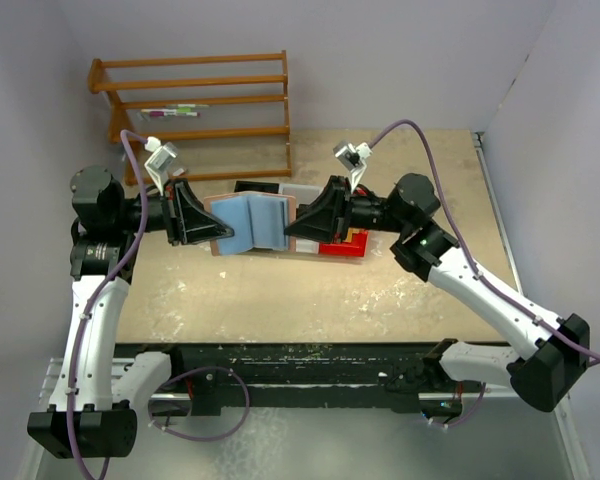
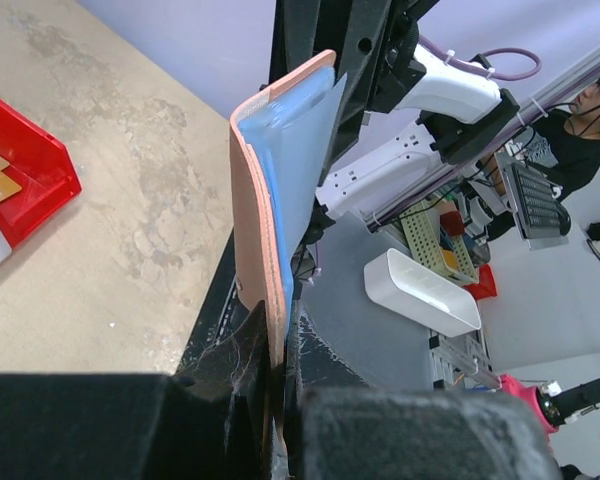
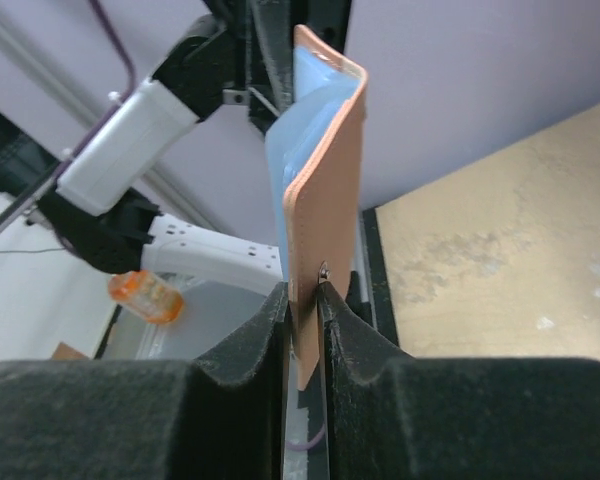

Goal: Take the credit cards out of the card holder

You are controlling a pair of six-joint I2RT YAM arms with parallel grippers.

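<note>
Robotics lab: two arms bolted to worn desk inside plain white partition walls; beyond desk edge, person, white bin, cluttered equipment.

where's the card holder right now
In the top view the card holder is spread open mid-table, pinched at its left edge by the left gripper with the right gripper part open around its right edge, beside the red bin.

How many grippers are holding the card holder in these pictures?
1. The left gripper is shut on the left flap of the card holder. The right gripper is part open around its right flap. No other gripper is in view.
</note>
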